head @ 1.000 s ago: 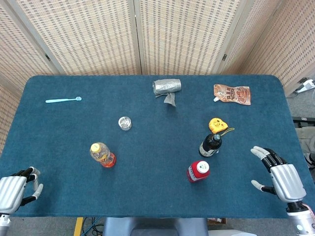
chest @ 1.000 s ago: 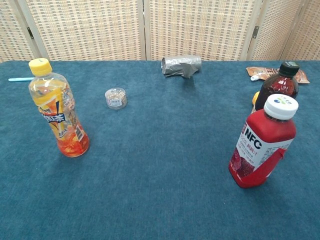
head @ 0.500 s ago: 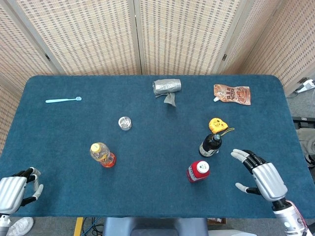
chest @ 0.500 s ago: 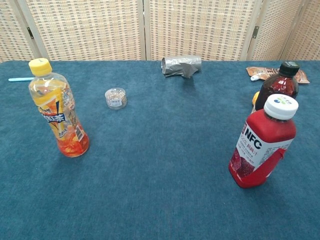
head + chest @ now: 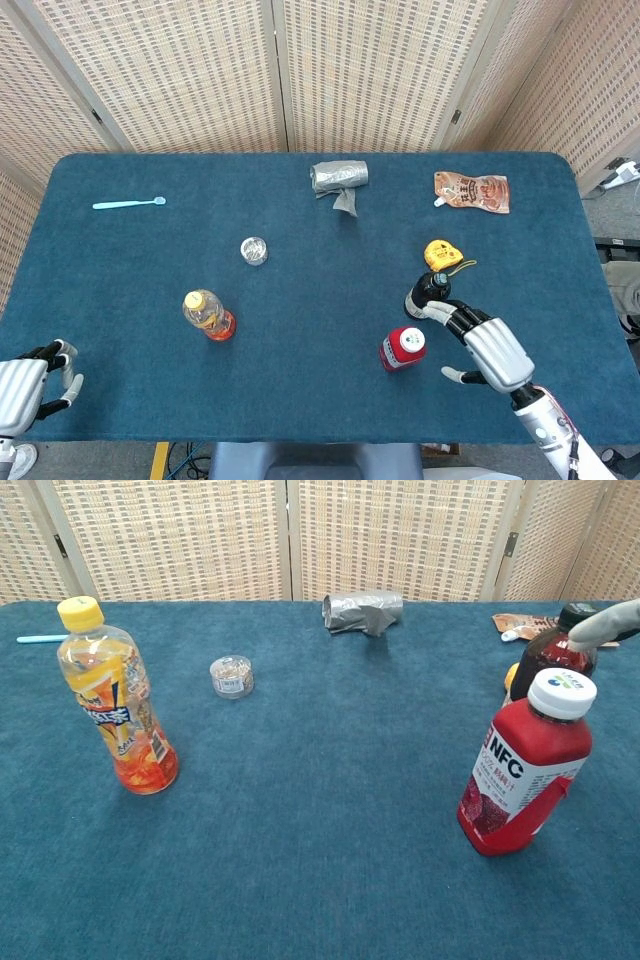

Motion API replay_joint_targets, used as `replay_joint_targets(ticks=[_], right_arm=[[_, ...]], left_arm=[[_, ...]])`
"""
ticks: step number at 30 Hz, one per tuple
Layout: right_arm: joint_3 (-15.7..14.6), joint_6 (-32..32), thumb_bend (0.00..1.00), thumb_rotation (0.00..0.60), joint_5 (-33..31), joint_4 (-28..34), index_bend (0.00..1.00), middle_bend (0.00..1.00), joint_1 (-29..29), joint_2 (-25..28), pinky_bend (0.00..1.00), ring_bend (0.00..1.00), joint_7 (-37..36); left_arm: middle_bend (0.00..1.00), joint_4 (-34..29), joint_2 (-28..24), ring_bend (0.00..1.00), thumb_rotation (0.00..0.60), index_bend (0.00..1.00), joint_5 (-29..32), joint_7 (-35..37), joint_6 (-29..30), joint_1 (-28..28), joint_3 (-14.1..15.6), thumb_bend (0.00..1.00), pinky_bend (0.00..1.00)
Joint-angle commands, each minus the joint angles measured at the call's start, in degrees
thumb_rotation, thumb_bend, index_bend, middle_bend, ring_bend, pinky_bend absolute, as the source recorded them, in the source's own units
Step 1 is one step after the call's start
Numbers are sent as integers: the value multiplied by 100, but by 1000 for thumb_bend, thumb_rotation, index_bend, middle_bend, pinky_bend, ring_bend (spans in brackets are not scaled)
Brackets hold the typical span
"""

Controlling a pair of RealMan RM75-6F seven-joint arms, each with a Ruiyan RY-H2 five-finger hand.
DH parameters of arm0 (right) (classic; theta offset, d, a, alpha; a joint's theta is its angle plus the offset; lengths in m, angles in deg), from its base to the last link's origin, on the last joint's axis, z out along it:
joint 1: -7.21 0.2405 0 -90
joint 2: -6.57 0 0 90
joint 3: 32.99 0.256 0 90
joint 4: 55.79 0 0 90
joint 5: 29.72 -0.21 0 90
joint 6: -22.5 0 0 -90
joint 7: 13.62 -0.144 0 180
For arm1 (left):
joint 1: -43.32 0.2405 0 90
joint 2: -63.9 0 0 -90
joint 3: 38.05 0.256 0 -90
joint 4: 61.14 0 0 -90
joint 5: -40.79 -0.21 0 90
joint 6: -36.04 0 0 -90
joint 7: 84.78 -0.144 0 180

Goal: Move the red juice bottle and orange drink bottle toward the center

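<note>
The red juice bottle [image 5: 402, 348] [image 5: 522, 769], white-capped, stands upright at the front right of the blue table. The orange drink bottle [image 5: 208, 315] [image 5: 115, 701], yellow-capped, stands upright at the front left. My right hand [image 5: 487, 348] hovers just right of the red bottle with fingers spread and nothing in it; a fingertip [image 5: 604, 625] shows at the right edge of the chest view, near the dark bottle's cap. My left hand [image 5: 30, 382] rests at the table's front left corner, fingers apart and empty, far from the orange bottle.
A dark bottle [image 5: 427, 294] [image 5: 556, 648] stands just behind the red one, with a yellow object [image 5: 440, 254] beyond it. A small clear jar [image 5: 254, 250], a silver foil bundle [image 5: 339, 178], a snack pouch [image 5: 472, 190] and a light blue toothbrush [image 5: 128, 203] lie further back.
My right hand has moved left across the table edge, from the far right to beside the red juice bottle. The bottles and my left hand stayed put.
</note>
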Motion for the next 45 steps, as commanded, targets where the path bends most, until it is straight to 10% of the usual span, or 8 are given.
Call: replay_joint_targets(ticks=[1,19,30,45], right_arm=[[34,-218,10,600,-77,45,213,206,151,-80,396,161,71],[137,-1040,11,600,-504,26,213,267,794,-443,403,211,113],[163,-805,94,600,-599,-117,328,535,797,-641,679,504,204],[547,-845,105,600,-725,274,382,575,1179,-690,713,551,527]], left_arm=[[404,-6,-11,444,600,502,3,16,8,5,-2,355,565],[404,-35,-67,444,600,501,15,74,43,29,-16,355,565],[404,-45,-84,444,600,501,11,77,47,36,-17,355,565],[404,-48,-85,444,600,499,53,25,36,36,-34,354,565]])
